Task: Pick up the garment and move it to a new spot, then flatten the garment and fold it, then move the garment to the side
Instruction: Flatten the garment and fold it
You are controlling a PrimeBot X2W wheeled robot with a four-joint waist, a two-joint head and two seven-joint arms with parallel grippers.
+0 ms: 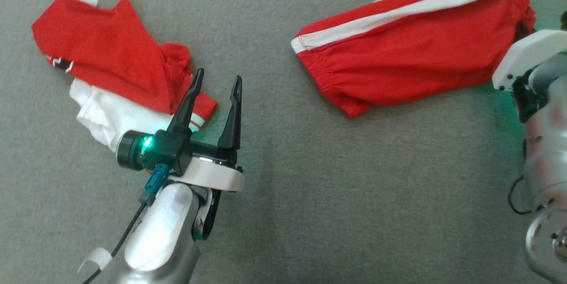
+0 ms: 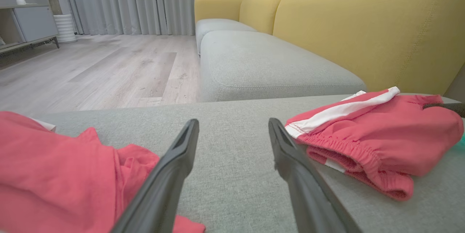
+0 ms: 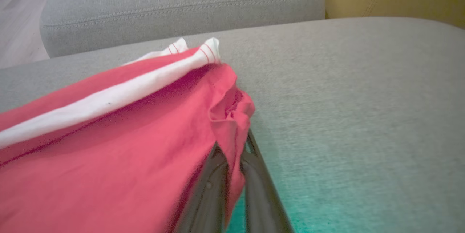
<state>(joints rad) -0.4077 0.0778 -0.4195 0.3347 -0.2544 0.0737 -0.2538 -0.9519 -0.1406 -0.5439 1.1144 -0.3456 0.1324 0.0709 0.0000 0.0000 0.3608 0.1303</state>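
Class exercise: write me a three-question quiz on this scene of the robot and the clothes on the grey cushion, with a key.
1. True or false: the left claw is shut on cloth.
2. What does the right claw pinch? A) the striped red shorts; B) a white towel; C) nothing.
3. How many garments lie on the grey cushion?
Key: 1 false, it stands open with nothing between its fingers. 2 A. 3 two.

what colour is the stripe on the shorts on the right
The stripe is white, on red shorts. The head view shows it best.
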